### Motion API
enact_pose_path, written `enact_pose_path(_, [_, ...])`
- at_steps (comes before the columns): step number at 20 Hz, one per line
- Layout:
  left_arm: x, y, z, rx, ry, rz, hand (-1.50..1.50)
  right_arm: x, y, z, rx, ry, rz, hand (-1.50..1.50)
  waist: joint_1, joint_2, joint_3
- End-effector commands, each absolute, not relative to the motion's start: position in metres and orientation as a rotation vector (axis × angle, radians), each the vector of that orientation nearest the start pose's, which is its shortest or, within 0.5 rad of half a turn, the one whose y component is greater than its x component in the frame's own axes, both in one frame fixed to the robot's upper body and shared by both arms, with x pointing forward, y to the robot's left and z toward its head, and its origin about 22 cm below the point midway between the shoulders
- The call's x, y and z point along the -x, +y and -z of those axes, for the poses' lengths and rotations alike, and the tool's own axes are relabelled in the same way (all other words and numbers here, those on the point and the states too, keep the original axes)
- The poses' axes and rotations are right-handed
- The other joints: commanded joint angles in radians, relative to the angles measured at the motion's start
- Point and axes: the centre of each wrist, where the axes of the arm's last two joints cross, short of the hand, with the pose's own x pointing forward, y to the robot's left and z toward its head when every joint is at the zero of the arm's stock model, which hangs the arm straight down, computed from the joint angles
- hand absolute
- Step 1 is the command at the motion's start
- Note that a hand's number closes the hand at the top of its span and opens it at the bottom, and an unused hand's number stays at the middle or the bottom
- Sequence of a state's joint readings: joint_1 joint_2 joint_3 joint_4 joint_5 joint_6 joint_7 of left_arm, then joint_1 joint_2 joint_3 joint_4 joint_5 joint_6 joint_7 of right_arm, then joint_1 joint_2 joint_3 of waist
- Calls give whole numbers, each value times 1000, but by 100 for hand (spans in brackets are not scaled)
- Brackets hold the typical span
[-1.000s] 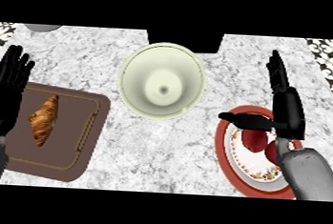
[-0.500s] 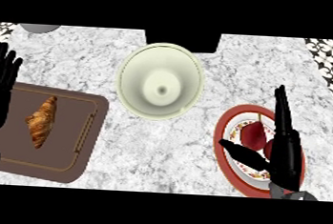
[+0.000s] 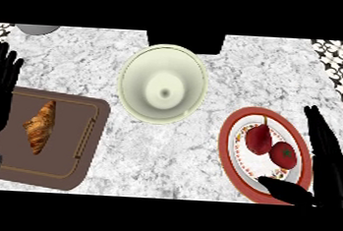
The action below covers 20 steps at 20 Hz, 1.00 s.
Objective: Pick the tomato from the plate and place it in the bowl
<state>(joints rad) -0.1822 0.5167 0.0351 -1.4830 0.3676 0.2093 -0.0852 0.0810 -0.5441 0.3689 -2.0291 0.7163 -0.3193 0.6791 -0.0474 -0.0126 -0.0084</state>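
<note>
A red tomato (image 3: 283,155) lies on the red-rimmed plate (image 3: 233,124) at the right, next to a darker red pear-shaped fruit (image 3: 258,139). The pale green bowl (image 3: 163,83) stands at the middle back and holds nothing. My right hand (image 3: 326,167) is at the plate's right edge, open, fingers straight and pointing away, thumb stretched across the plate's near rim just below the tomato, not touching it. At the left edge my left hand (image 3: 0,86) rests open with fingers up.
A brown cutting board (image 3: 79,137) with a croissant (image 3: 41,125) lies at the left front. A grey object (image 3: 37,29) shows at the back left corner, a dark block (image 3: 185,41) behind the bowl. Patterned tiles (image 3: 338,50) mark the back right corner.
My right hand has drawn back toward me and to the right, uncovering the tomato and the other fruit. The left hand has shifted slightly further left.
</note>
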Motion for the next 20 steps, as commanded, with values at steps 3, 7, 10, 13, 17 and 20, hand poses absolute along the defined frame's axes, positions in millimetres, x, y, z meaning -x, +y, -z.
enact_pose_path(3, [-290,330,-88,-260,-1793,-32,0,-163,-232,-138,971,-1070,-756,-150,24,7,4])
enact_pose_path(7, [-296,323,-93,-267,-1785,-23,0,-152,-225,-168,935,-949,-864,-150,39,11,5])
enact_pose_path(10, [-281,308,-75,-255,-1803,-29,0,-144,-228,-161,887,-887,-832,-150,44,9,8])
enact_pose_path(13, [-306,321,-78,-257,-1779,-25,0,-167,-232,-174,923,-870,-816,-150,44,15,7])
enact_pose_path(17, [-290,325,-83,-246,-1779,-21,0,-169,-234,-172,887,-891,-796,-150,50,13,8])
enact_pose_path(20, [-303,331,-87,-225,-1784,-25,0,-191,-238,-146,887,-835,-800,-150,51,15,8])
